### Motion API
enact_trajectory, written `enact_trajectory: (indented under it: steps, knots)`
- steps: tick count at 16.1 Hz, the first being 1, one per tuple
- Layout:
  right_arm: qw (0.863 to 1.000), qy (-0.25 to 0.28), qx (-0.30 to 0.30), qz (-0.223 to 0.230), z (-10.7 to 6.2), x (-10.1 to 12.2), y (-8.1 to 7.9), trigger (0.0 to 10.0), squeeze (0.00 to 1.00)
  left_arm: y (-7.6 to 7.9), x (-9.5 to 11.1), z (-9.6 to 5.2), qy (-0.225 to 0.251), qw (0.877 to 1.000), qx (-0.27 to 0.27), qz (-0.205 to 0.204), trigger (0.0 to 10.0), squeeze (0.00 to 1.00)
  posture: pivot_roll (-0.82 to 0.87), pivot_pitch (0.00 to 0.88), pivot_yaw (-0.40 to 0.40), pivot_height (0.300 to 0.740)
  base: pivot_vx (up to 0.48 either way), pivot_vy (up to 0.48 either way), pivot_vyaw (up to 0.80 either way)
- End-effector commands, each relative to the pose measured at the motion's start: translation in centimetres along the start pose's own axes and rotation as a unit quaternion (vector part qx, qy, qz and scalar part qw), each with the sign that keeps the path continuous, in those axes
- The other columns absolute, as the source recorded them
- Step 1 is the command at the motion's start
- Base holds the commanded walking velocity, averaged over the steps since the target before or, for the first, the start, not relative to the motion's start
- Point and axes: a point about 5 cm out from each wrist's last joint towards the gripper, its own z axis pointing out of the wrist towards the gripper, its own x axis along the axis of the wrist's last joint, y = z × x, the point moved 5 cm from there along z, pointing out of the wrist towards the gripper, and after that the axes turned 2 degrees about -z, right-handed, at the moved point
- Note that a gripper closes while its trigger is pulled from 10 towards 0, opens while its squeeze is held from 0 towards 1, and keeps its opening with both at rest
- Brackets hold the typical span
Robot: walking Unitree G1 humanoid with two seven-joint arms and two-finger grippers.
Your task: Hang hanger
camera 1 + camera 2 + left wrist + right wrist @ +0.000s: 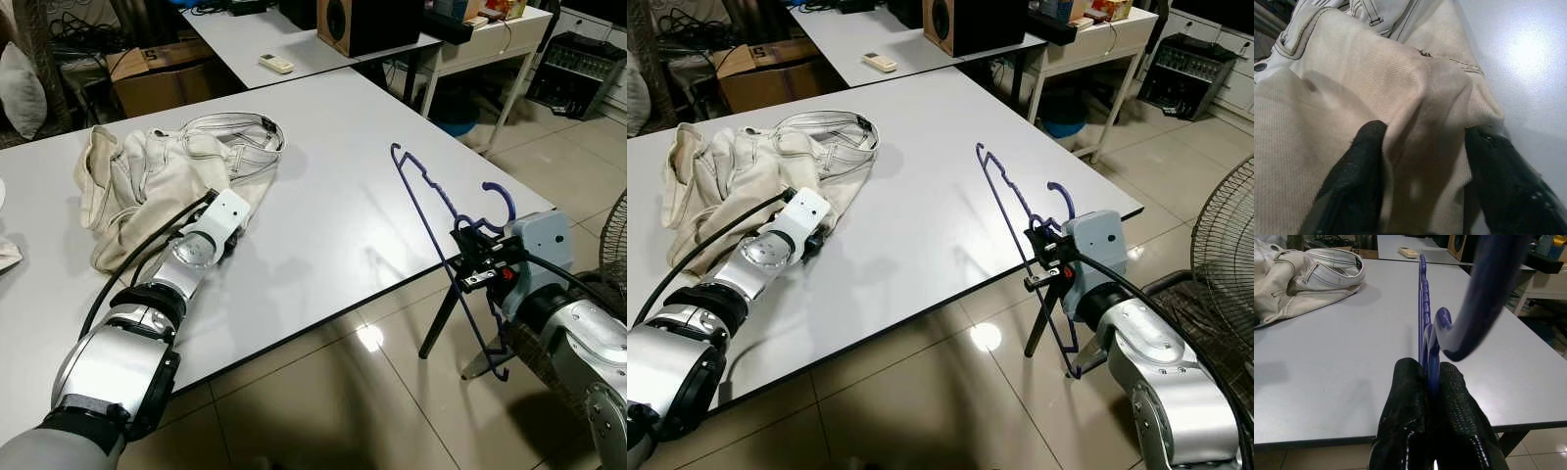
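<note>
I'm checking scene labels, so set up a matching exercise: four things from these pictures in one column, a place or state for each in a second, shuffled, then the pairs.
Things:
1. hanger
2. trousers
3. remote control
4. left gripper

Places or states:
A. lying on the farther table
B. crumpled in a heap on the near table
C. pinched upright in the right gripper at the table edge
D. fingers spread around a fold of cloth

Pairs: 1-C, 2-B, 3-A, 4-D

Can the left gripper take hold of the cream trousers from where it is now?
Probably yes: the left gripper already sits on the cream trousers, its open fingers astride a fold of cloth, nothing between them.
</note>
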Motion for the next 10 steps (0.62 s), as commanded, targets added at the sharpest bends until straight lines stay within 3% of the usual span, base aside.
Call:
enact_trajectory:
  steps: [1, 10]
  knots:
    - [1.0, 0.003, 0.0, -0.004, 0.1, 0.3, -0.1, 10.0, 0.0, 0.0, -0.1, 0.0, -0.003, 1.0, -0.004, -0.001, 0.0, 0.0, -0.08, 0.0, 0.062, 0.74, 0.0, 0.0, 0.0]
    - [1.0, -0.001, -0.008, -0.007, 0.4, 0.2, 0.4, 10.0, 0.0, -1.1, -0.5, -0.2, -0.004, 1.0, 0.007, -0.008, 0.0, 0.0, -0.08, 0.0, 0.053, 0.74, 0.0, 0.0, 0.0]
